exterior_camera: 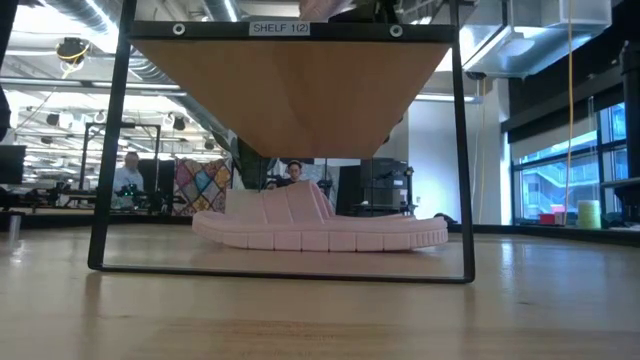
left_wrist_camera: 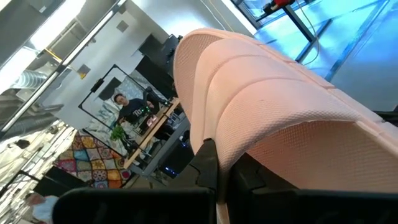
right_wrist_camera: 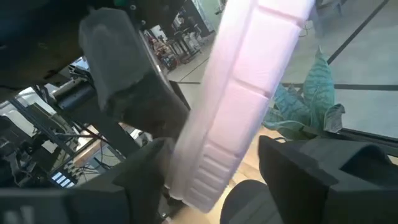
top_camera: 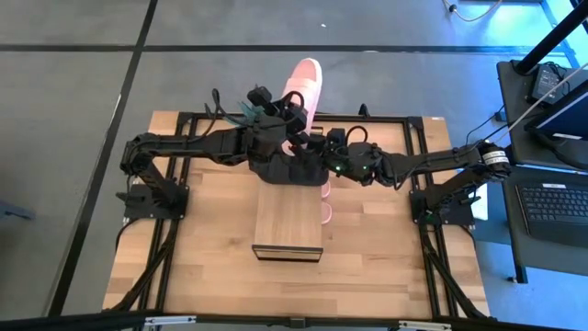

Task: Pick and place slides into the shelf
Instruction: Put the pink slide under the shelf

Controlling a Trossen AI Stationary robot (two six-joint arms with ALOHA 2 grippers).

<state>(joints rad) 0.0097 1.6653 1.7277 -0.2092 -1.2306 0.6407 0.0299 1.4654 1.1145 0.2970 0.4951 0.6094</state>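
My left gripper (top_camera: 289,129) is shut on a pale pink slide (top_camera: 304,85), held in the air over the table's far edge. In the left wrist view the slide's wide strap (left_wrist_camera: 280,118) arches over my fingers. My right gripper (top_camera: 319,149) is open beside it. In the right wrist view its fingers stand on either side of the slide's lower end (right_wrist_camera: 205,180); whether they touch it I cannot tell. The shelf (top_camera: 288,221) stands mid-table. A second pink slide (exterior_camera: 320,225) lies sole-down on the table under the shelf's plank. My left gripper holds the pink slide at its strap. One finger (left_wrist_camera: 208,168) shows at the strap's edge (left_wrist_camera: 214,134), reaching in under the arch; the other finger shows on the strap's outer side. The slide is lifted clear, and its long end points away past the table's far edge.
The shelf's dark frame (exterior_camera: 108,150) and plank top (exterior_camera: 300,90) span the table's middle. Pink parts of the slide underneath (top_camera: 325,211) stick out at the shelf's right side. Bare tabletop (top_camera: 386,257) lies on both sides. People sit in the room behind (exterior_camera: 128,172).
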